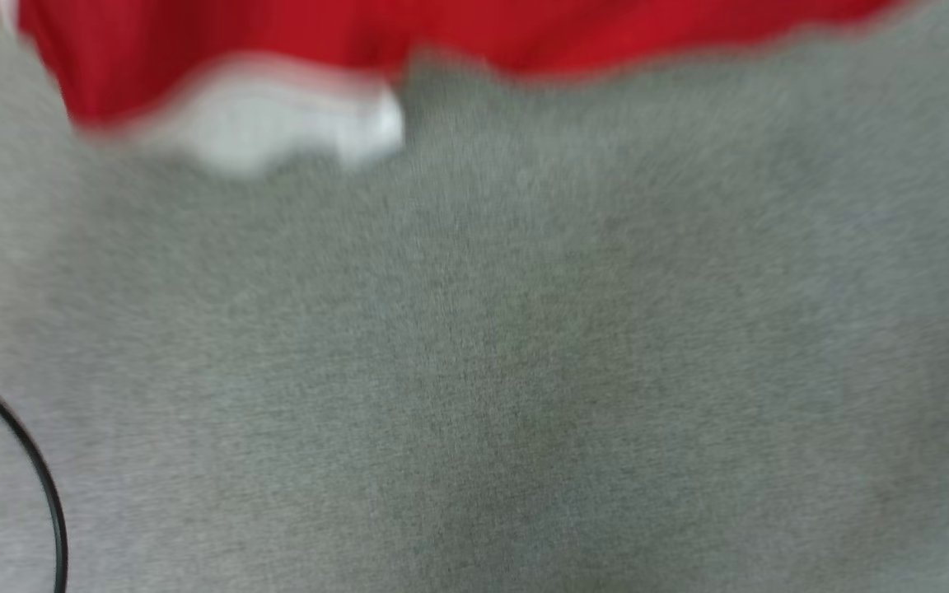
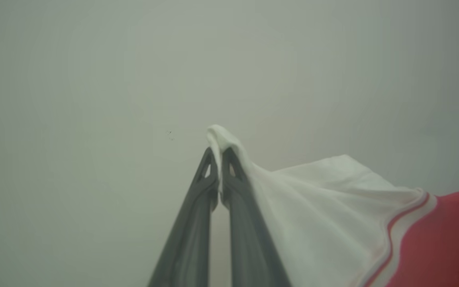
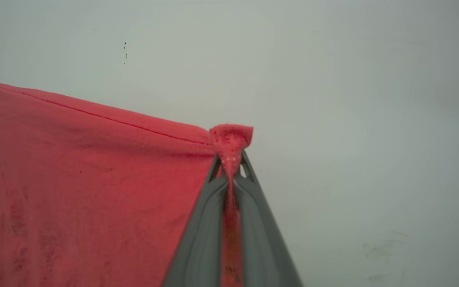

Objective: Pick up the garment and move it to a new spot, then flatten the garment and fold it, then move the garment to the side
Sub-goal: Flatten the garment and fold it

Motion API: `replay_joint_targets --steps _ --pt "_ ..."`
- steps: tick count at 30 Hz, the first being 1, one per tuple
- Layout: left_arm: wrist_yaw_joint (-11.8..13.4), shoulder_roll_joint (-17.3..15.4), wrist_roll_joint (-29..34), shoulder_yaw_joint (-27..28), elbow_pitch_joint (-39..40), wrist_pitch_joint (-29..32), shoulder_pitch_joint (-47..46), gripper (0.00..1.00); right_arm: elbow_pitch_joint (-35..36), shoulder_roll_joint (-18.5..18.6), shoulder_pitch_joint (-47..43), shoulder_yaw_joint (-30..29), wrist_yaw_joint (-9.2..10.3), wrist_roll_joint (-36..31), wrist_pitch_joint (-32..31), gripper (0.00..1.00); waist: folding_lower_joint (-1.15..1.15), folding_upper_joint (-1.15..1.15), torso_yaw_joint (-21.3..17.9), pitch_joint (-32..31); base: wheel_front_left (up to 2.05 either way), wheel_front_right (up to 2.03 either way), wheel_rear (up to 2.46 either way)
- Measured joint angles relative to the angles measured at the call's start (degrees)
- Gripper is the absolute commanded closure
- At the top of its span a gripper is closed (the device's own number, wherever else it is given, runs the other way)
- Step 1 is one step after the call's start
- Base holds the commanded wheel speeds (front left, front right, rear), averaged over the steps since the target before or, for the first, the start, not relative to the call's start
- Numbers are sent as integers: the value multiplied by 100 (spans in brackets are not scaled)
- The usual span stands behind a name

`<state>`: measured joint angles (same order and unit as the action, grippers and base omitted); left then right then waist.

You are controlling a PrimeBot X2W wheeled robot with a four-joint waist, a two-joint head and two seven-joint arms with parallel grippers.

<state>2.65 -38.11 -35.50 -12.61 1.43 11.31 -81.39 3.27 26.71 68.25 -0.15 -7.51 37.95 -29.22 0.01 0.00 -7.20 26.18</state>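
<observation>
The garment is a red shirt with white sleeves; in the blurred head view its red body and one white sleeve hang along the top edge above a grey surface. In the left wrist view my left gripper is shut on the tip of the white sleeve, and the garment drapes away to the right with striped trim and red cloth. In the right wrist view my right gripper is shut on a pinched corner of red cloth, while the garment stretches taut to the left.
A grey cloth-covered surface spreads under the garment in the head view. A thin black cable curves at the lower left. Both wrist views face a plain pale wall.
</observation>
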Motion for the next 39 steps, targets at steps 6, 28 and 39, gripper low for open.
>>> replay_joint_targets --steps 6,28,39 --pt "-267 554 481 -338 -1752 -668 -1914 100 -1346 -23 1379 417 -1 -226 1074 100 1 0 -4 865 0 0 0" --pt "-770 1538 240 -909 -3486 -2474 519 100 -3418 -83 171 2605 0 207 3194 100 0 0 491 887 0 0 0" --pt "-644 1224 -51 -1445 -2263 -2117 4205 100 -3025 692 -2129 3353 0 1099 3211 100 -2 0 765 -333 0 0 0"
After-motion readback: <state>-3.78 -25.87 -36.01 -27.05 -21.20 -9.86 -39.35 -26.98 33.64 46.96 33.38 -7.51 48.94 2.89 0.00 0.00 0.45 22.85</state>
